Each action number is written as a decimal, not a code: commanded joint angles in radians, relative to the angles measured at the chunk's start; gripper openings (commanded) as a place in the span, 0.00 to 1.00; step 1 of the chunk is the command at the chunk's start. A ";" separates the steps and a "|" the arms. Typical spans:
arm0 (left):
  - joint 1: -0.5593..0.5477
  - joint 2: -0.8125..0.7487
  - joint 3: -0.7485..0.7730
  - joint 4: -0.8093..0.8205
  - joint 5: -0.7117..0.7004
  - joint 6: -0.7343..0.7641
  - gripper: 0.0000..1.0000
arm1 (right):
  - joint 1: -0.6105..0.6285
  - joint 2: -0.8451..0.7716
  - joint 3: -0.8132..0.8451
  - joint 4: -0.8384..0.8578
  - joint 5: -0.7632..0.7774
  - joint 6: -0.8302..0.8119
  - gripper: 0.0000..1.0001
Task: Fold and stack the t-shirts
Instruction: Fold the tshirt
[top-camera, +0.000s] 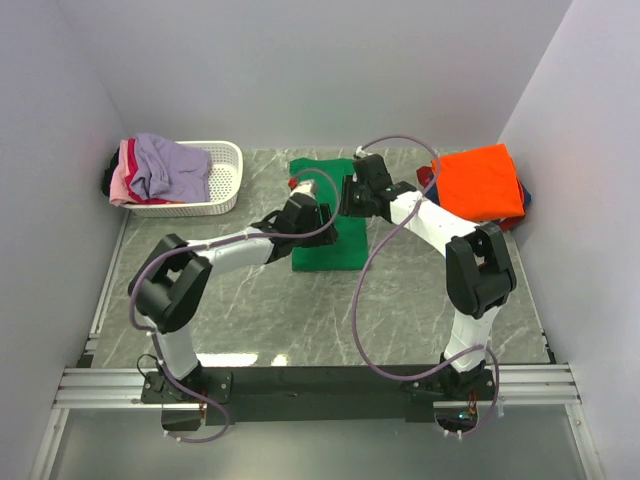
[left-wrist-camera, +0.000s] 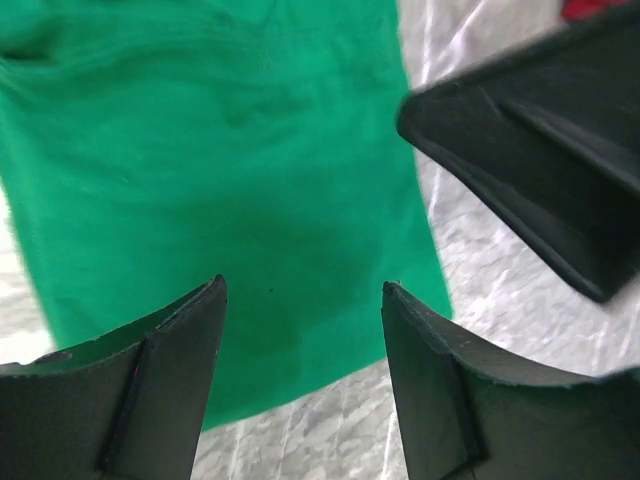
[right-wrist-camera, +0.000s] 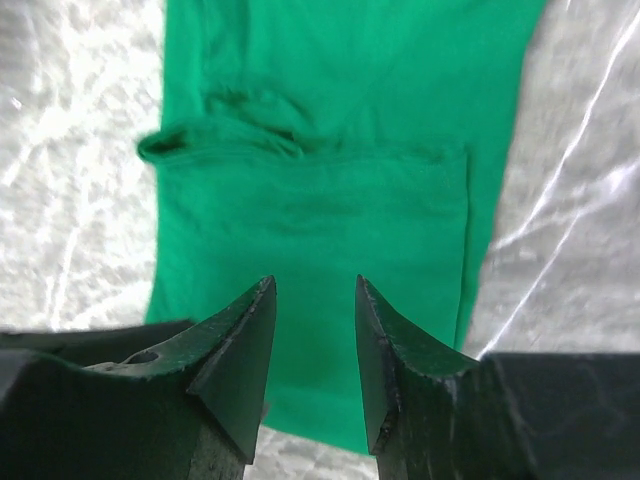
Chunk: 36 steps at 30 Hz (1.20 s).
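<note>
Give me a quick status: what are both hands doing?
Left hand open, right hand open, both over green shirt. Shirt partly folded, flat on table. Nothing in the way.

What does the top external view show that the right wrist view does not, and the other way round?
Only the top external view shows the white basket holding a lavender t-shirt and a pink t-shirt, the orange t-shirt on a pile at the right, the left arm and the right arm. Only the right wrist view shows a bunched fold at the cloth's left edge and the right jaws standing apart, empty. Both show the green t-shirt lying on the marble table.
</note>
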 joint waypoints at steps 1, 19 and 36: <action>-0.001 0.039 -0.021 0.067 0.035 -0.045 0.69 | 0.004 -0.049 -0.075 0.042 -0.039 0.022 0.45; -0.045 -0.095 -0.307 0.063 -0.012 -0.119 0.71 | 0.082 -0.146 -0.419 0.045 0.060 0.097 0.44; -0.045 -0.327 -0.461 -0.083 -0.104 -0.214 0.75 | 0.150 -0.146 -0.522 0.079 0.086 0.148 0.44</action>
